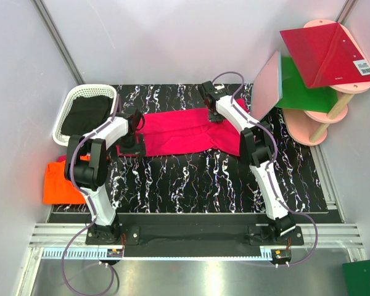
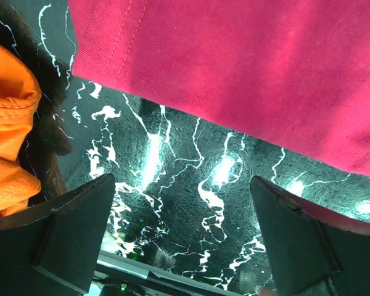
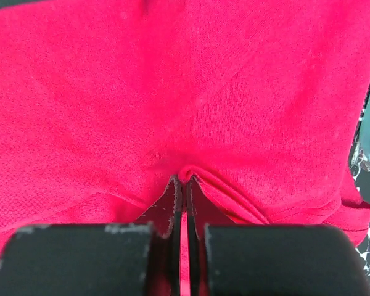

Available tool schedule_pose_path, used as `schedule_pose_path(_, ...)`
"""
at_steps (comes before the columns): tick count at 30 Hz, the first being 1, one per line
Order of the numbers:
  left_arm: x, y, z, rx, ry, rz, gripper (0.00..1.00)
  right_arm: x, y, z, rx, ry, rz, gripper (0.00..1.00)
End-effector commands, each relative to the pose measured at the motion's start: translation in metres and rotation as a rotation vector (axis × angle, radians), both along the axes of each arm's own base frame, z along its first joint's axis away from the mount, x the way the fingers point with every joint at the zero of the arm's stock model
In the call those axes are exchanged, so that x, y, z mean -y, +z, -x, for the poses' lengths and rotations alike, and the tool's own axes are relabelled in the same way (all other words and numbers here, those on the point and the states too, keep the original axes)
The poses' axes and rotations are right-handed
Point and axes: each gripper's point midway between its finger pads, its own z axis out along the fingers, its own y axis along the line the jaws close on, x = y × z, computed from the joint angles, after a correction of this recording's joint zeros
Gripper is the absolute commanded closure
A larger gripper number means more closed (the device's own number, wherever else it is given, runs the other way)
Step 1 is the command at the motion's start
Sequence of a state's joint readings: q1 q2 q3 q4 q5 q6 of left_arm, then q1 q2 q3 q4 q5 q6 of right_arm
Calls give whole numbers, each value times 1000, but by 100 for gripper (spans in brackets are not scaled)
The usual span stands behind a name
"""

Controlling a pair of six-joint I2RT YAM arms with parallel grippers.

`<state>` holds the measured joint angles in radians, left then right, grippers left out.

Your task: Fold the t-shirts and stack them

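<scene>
From above, the pink t-shirt (image 1: 185, 131) lies spread out wide across the far middle of the black marbled mat (image 1: 197, 179), not yet brought to a compact fold. The orange t-shirt (image 1: 60, 182) lies folded flat at the near left edge of the mat, well apart from the pink one, and a stack is begun there, with red cloth under the orange. The left gripper (image 1: 135, 125) hangs at the pink shirt's left end, and the right gripper (image 1: 211, 111) is down well in from its far edge, right of centre. A white basket (image 1: 71, 102) holding dark cloth stands at the far left. In the left wrist view, that gripper's jaws are spread wide over bare mat, holding nothing; the pink hem runs just beyond them and the orange cloth lies off to the left. In the right wrist view, the jaws are pressed together, pinching a small raised tuck of pink fabric. By my reading the work is under way: one grasp on the pink shirt is made, while its folding and stacking remain.
</scene>
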<state>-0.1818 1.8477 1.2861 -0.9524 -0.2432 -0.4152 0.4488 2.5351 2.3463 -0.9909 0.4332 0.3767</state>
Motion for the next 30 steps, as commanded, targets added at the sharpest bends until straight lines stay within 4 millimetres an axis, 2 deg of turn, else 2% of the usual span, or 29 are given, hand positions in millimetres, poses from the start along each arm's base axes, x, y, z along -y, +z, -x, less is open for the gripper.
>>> schedule_pose_path(1, -1, 9, -9, 34, -11, -17, 3, 1, 25, -6, 50, -34, -30, 100)
schedule_pose_path(3, -2, 9, -8, 33, -9, -19, 4, 3, 31, -6, 59, -40, -31, 100)
schedule_pose_path(4, -2, 8, -7, 30, -8, -17, 4, 4, 43, -4, 75, -45, -37, 100)
schedule_pose_path(6, -2, 8, -5, 28, -3, -19, 4, 6, 51, 2, 80, -58, -42, 100)
schedule_pose_path(7, -2, 7, -6, 28, -3, -17, 4, 7, 69, 3, 112, -65, -56, 100)
schedule_pose_path(9, -1, 7, -6, 28, -2, -14, 4, 7, 82, 8, 138, -73, -65, 100)
schedule_pose_path(10, 0, 6, -6, 26, -4, -13, 4, 5, 105, 12, 182, -68, -73, 100)
schedule_pose_path(12, 0, 6, -8, 28, -5, -11, 4, 2, 118, 14, 227, -64, -72, 100)
schedule_pose_path(13, 1, 7, -8, 28, -7, -11, 4, 3, 137, 15, 275, -68, -68, 100)
schedule_pose_path(16, 1, 7, -9, 30, -11, -11, 4, -4, 159, 14, 349, -44, -60, 100)
schedule_pose_path(18, 1, 8, -9, 31, -14, -11, 4, -8, 165, 7, 377, -23, -59, 100)
schedule_pose_path(20, 1, 8, -7, 30, -16, -13, 4, -12, 159, 1, 372, -9, -48, 100)
schedule_pose_path(21, 1, 7, -6, 26, -16, -14, 4, -15, 164, -4, 385, 2, -51, 100)
schedule_pose_path(22, 1, 8, -7, 29, -16, -14, 4, -19, 152, -8, 368, 13, -47, 100)
schedule_pose_path(23, 0, 7, -4, 23, -16, -16, 4, -23, 153, -14, 378, 22, -53, 100)
schedule_pose_path(24, 0, 7, -4, 21, -16, -16, 4, -27, 146, -17, 363, 53, -44, 100)
schedule_pose_path(25, 0, 6, -3, 19, -17, -16, 4, -33, 122, -21, 322, 76, -39, 100)
schedule_pose_path(26, 0, 6, -3, 18, -16, -16, 4, -36, 111, -24, 302, 86, -35, 100)
schedule_pose_path(27, 0, 6, -2, 17, -16, -17, 4, -38, 111, -26, 296, 101, -29, 100)
schedule_pose_path(28, 0, 6, -2, 17, -16, -17, 4, -42, 88, -28, 257, 115, -19, 100)
schedule_pose_path(30, -1, 7, -1, 17, -17, -18, 4, -42, 76, -27, 228, 106, -17, 100)
